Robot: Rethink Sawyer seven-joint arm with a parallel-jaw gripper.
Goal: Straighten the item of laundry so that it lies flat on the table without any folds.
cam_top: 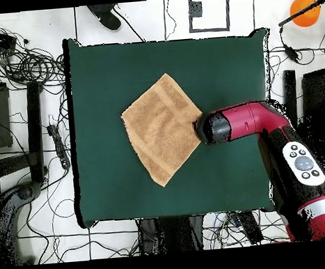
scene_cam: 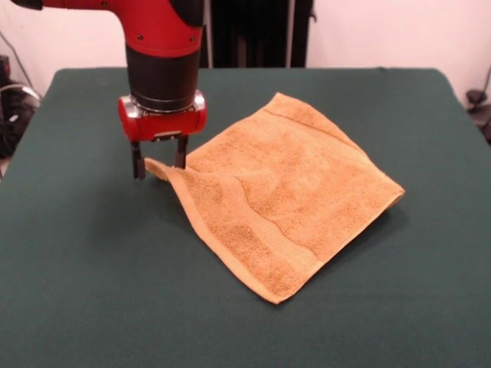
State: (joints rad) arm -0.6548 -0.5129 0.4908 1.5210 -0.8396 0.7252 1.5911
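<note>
The item of laundry [scene_cam: 284, 195], a golden-orange terry towel, lies spread as a diamond on the dark green table [scene_cam: 77, 276]. A woven band runs near its front-left edge. Its left corner is raised a little off the table, between the two fingers of my gripper [scene_cam: 159, 165]. The fingers stand apart, one on each side of that corner, so the gripper is open. From overhead, the towel [cam_top: 161, 130] lies mid-table [cam_top: 105, 75], and the arm's red and black end [cam_top: 213, 127] covers its right corner and hides the fingers.
Bare green table surrounds the towel on all sides. Cables and dark equipment [cam_top: 23, 102] lie on the floor off the table's edges, and an orange ball [cam_top: 303, 10] sits past one corner.
</note>
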